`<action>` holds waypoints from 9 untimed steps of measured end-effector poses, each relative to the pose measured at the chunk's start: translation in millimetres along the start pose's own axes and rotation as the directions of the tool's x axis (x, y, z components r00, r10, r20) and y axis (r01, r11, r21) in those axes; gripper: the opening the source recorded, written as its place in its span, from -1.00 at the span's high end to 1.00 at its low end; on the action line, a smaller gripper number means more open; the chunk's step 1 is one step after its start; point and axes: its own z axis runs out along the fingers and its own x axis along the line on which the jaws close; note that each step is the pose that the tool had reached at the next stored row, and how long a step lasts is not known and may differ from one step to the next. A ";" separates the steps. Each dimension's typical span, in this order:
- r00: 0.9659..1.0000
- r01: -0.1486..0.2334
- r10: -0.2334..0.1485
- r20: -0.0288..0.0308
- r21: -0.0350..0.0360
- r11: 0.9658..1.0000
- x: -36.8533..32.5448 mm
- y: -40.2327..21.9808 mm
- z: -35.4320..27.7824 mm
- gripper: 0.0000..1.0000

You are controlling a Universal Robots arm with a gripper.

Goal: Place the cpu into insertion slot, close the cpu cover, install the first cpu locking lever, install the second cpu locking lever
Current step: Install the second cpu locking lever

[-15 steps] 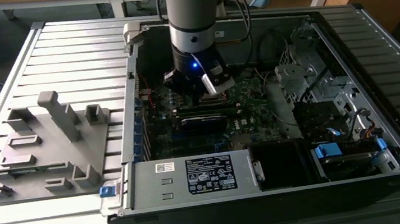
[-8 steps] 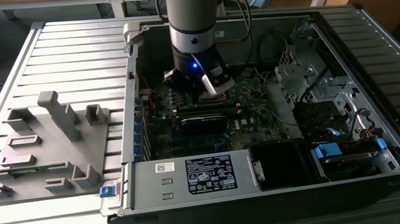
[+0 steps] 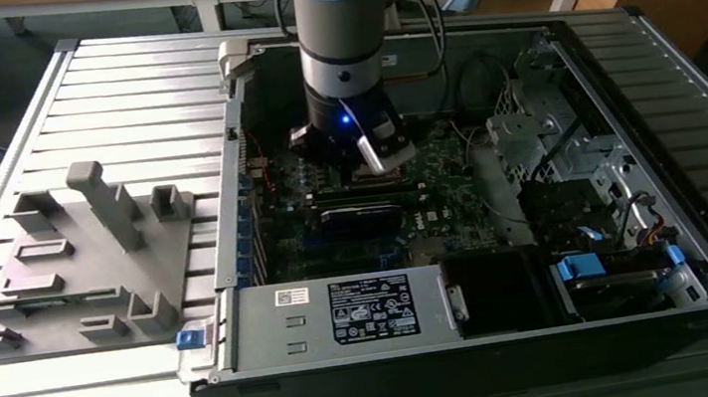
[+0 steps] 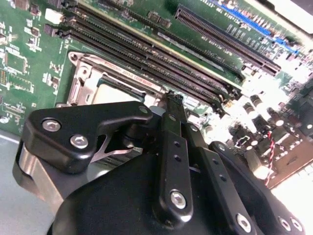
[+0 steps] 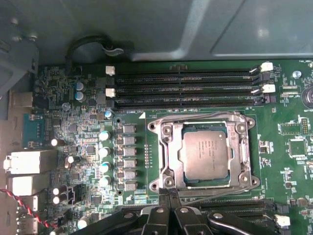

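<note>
operator: status of the socket work?

technician: cpu (image 5: 203, 154) is seated flat in the insertion slot (image 5: 155, 185), dull grey lid facing up. the cpu cover (image 5: 171, 152), a thin silvery stamped frame with a square window, appears to lie down around it. by my reading the lever stage is in hand. one wire lever (image 5: 195, 119) bows along the side by the long black memory slots (image 5: 186, 88). the other (image 5: 215, 192) runs along the opposite side.

operator: pincer state?

technician: pincer (image 5: 168, 195) has its black fingers pressed together with nothing visible between them. the tip sits just beside that second lever, at the socket edge. in the exterior view the pincer (image 3: 369, 157) is low inside the open computer case (image 3: 657, 44), toward the exterior view's left, on the ribbed metal counter (image 3: 115, 95).

operator: what does lever work call for?

technician: probably a steady push on thin springy wire, along and under its hook, without scraping the green board.
</note>
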 end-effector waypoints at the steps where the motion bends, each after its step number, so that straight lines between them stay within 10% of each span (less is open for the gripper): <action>1: 1.000 0.000 0.000 0.000 0.000 1.000 0.0 -0.8 -0.1 0.80; 9: 1.000 0.000 0.000 0.000 -0.001 1.000 0.6 -7.2 -0.4 0.80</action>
